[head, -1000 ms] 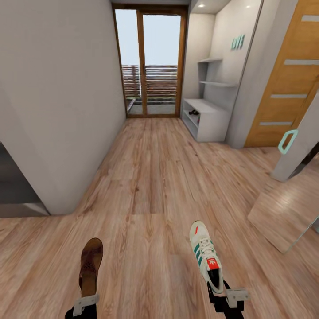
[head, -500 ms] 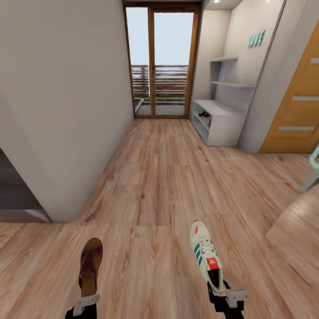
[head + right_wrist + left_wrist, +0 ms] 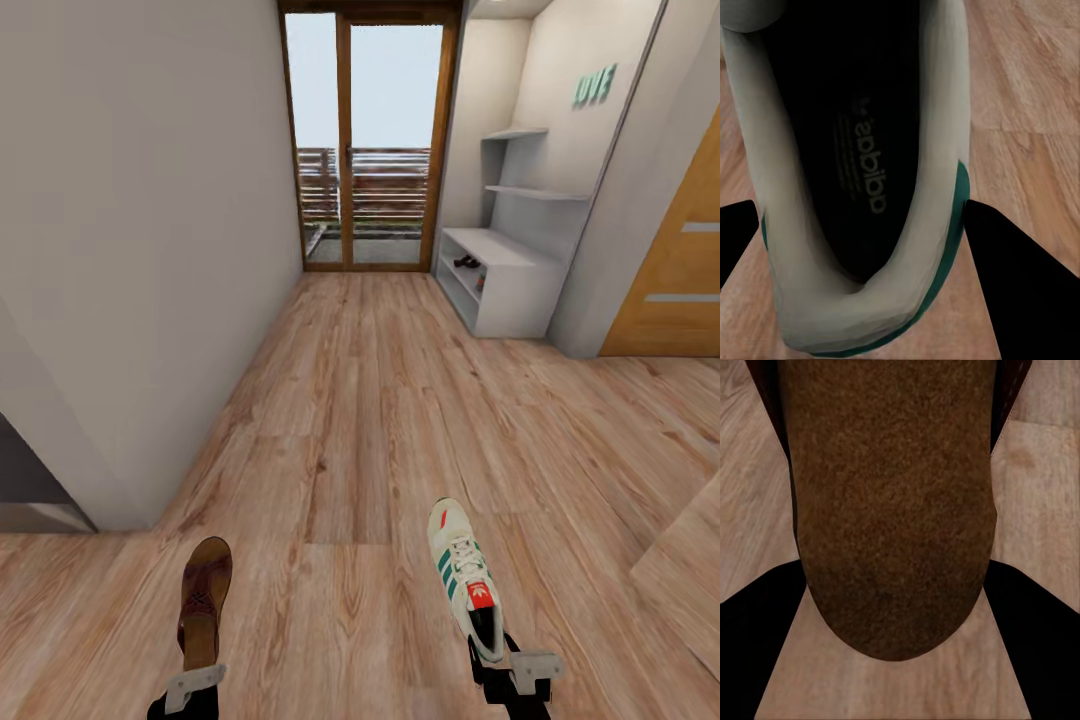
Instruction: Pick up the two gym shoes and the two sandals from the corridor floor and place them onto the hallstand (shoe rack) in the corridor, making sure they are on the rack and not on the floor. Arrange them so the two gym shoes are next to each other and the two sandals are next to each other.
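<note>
From my head camera I carry a sandal (image 3: 204, 598) in my left gripper (image 3: 192, 688) and a gym shoe (image 3: 466, 580) in my right gripper (image 3: 512, 672) toward the distant hallstand (image 3: 505, 282), which apparently already holds shoes; my left wrist camera shows the sandal's brown sole (image 3: 896, 502) clamped between my fingers (image 3: 754, 652), my right wrist camera the sneaker's heel (image 3: 862, 300) gripped likewise, so next I drive closer.

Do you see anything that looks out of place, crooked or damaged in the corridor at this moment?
Nothing stands out. The left gripper holds a flat brown leather sandal and the right gripper a white gym shoe with green stripes, both by the heel. The pale grey hallstand stands ahead, with small dark things on it, too far to identify.
</note>
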### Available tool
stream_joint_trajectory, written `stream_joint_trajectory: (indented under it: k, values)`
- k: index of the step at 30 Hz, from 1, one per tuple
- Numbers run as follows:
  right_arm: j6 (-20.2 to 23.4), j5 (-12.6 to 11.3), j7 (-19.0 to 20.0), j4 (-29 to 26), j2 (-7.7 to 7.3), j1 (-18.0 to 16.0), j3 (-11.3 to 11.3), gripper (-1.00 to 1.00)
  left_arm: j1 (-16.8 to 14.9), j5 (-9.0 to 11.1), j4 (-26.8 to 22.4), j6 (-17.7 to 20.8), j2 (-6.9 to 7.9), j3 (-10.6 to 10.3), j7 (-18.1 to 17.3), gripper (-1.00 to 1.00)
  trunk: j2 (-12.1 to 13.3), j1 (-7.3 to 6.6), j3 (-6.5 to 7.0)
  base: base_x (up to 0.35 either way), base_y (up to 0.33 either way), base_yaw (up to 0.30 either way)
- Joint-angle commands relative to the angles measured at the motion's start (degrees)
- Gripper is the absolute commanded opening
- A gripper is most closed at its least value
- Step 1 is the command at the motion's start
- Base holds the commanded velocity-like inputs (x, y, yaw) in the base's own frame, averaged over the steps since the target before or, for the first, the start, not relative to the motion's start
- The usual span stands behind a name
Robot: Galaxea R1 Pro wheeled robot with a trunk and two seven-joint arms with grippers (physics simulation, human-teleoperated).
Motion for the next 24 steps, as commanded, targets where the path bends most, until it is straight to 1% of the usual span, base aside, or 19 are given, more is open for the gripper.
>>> stream_joint_trajectory:
  k: [1,24]
  values:
    - [-0.2,0.6,0.1,0.0,0.02,0.0,-0.5,-1.00,0.0,-0.2,0.0,-0.1,-0.04,0.5,-0.4,-1.00,0.0,0.02,-0.04,0.339,0.000,0.004]
    - [-0.2,0.6,0.1,0.1,0.02,0.0,-0.3,-1.00,0.0,-0.2,0.0,-0.1,0.04,0.5,-0.4,-1.00,0.0,0.02,-0.04,0.339,0.000,0.000]
